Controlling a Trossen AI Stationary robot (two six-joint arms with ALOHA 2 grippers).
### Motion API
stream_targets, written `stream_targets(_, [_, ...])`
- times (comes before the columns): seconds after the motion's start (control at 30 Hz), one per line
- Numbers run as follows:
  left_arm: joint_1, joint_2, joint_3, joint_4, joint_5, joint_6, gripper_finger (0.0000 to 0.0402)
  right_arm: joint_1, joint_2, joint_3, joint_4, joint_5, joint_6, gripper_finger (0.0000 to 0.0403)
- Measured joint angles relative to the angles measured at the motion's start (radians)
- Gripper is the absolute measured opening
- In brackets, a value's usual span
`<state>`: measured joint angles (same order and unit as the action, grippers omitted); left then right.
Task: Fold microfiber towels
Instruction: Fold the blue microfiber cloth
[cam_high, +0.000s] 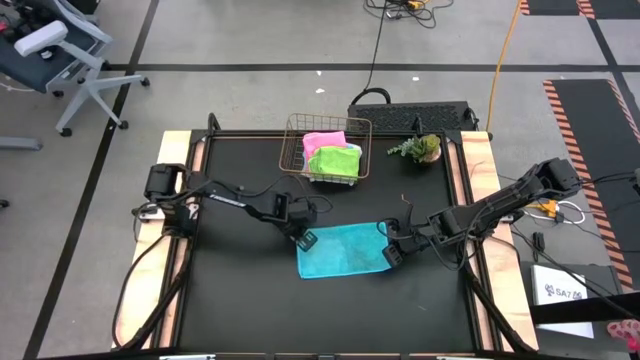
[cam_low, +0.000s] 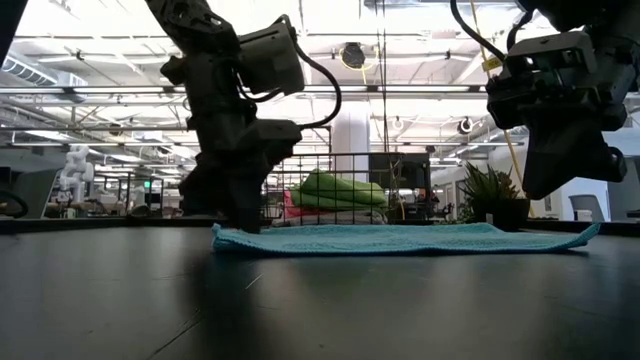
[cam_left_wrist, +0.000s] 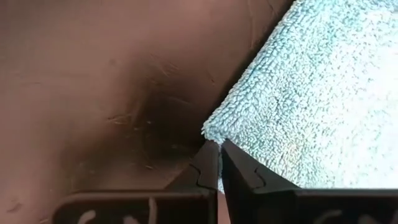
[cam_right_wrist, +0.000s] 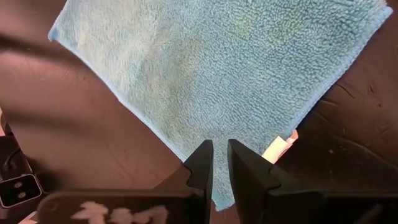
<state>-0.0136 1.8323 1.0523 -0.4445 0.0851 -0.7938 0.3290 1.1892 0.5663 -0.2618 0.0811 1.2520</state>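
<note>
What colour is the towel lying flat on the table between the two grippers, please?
The towel is cyan-blue, seen best in the high view.

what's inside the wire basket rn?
In the wire basket lie a pink towel and a lime green towel, the green one overlapping the pink. Whatever lies beneath them is covered, so more towels there cannot be ruled out.
</note>
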Motion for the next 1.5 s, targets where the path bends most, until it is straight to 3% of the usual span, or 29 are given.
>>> stream_targets(0.63, [0.046, 0.004, -0.002, 0.015, 0.240, 0.153, 0.0003, -0.001, 0.000, 0.000, 0.000, 0.004, 0.075, 0.0038])
stream_targets(0.87, [0.072, 0.004, -0.002, 0.081, 0.278, 0.161, 0.0004, -0.002, 0.000, 0.000, 0.000, 0.005, 0.097, 0.0038])
stream_targets(1.07, [0.097, 0.003, -0.002, 0.218, 0.328, 0.082, 0.0005, -0.002, 0.000, 0.000, 0.001, 0.002, 0.069, 0.0038])
stream_targets(1.5, [0.101, 0.001, -0.001, 0.379, 0.331, -0.047, 0.0003, -0.002, 0.000, 0.000, 0.001, -0.003, -0.015, 0.0020])
